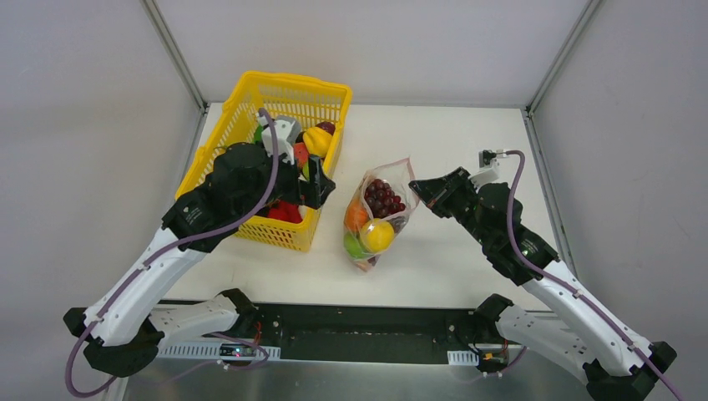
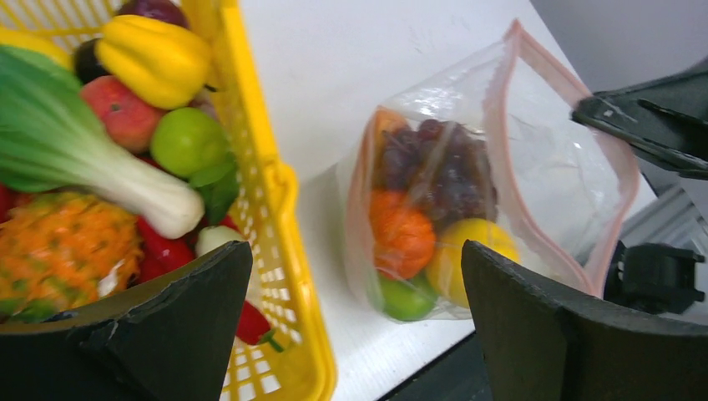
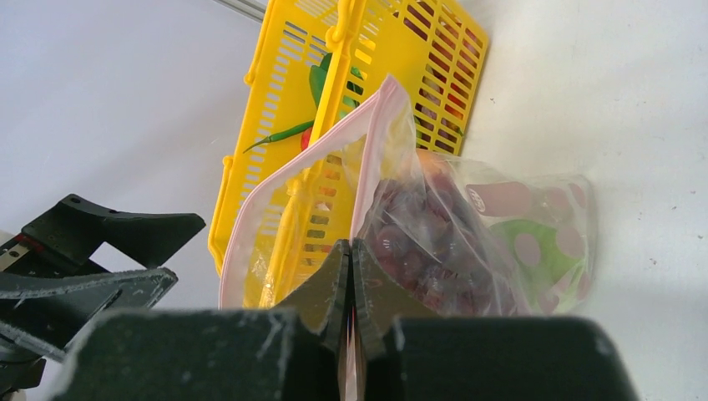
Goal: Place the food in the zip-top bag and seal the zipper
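The clear zip-top bag point(image 1: 377, 219) lies mid-table, its mouth gaping. Inside it are purple grapes point(image 1: 384, 197), an orange point(image 1: 356, 215), a yellow lemon point(image 1: 377, 236) and a green apple point(image 2: 407, 296). The pink zipper point(image 2: 494, 125) rims the open mouth. My right gripper point(image 3: 351, 251) is shut on the mouth edge of the bag point(image 3: 467, 242), with the pink strip pinched between its jaws. My left gripper point(image 2: 355, 317) is wide open and empty, hovering over the basket's right wall, left of the bag point(image 2: 451, 192). More food stays in the basket: leafy greens point(image 2: 75, 150) and a red pepper point(image 2: 163, 251).
The yellow mesh basket point(image 1: 250, 104) stands at the table's left, close beside the bag, and holds several more toy fruits, among them a yellow one point(image 2: 154, 54). Grey walls enclose the table on three sides. The right gripper point(image 1: 423, 190) is right of the bag.
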Controlling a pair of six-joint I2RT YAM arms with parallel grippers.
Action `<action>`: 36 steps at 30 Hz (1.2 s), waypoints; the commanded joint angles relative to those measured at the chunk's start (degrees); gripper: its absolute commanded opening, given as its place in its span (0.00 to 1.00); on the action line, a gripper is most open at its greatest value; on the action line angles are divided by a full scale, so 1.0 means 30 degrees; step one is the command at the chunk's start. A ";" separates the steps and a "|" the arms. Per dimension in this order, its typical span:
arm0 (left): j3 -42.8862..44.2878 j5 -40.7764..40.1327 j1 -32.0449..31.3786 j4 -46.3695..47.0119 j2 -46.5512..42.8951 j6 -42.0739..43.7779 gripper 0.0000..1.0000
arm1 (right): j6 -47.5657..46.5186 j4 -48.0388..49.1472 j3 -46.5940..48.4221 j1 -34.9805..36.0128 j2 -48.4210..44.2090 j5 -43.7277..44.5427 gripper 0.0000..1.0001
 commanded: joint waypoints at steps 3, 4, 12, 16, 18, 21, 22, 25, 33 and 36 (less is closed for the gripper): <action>0.0174 -0.1923 0.1743 -0.1738 -0.1158 0.1065 0.99 | 0.0249 0.0411 0.0323 -0.0018 -0.0159 -0.0335 0.02; 0.0101 -0.1980 0.2055 -0.1882 -0.1279 0.1102 0.99 | 0.0250 0.0375 0.0323 -0.0015 -0.0188 -0.0343 0.02; -0.1064 -0.0960 0.4946 -0.2259 -0.1700 0.0694 0.99 | 0.0276 0.0319 0.0233 -0.0014 -0.0229 -0.0467 0.02; -0.1861 -0.0164 0.6252 -0.2090 -0.1594 0.0334 0.99 | 0.0276 0.0257 0.0268 -0.0017 -0.0228 -0.0545 0.02; -0.2252 0.0258 0.6921 -0.1900 -0.1506 0.0155 0.99 | 0.0290 0.0246 0.0242 -0.0007 -0.0267 -0.0549 0.02; -0.2717 0.1027 0.7849 -0.1694 -0.1245 0.0034 0.99 | 0.0319 0.0224 0.0215 -0.0012 -0.0315 -0.0521 0.03; -0.2838 0.1378 0.8132 -0.1661 -0.0981 0.0010 0.99 | 0.0310 0.0227 0.0207 -0.0018 -0.0342 -0.0513 0.03; -0.3137 0.2160 0.8644 -0.1571 -0.0285 -0.0112 0.99 | 0.0319 0.0251 0.0206 -0.0003 -0.0304 -0.0585 0.03; -0.4496 0.3219 0.8909 -0.0205 0.2590 -0.0523 0.99 | 0.0396 0.0300 0.0173 0.0005 -0.0169 -0.0855 0.03; -0.4936 0.4107 0.8913 0.0579 0.4203 -0.0533 0.96 | 0.0418 0.0290 0.0127 -0.0003 -0.0223 -0.0955 0.03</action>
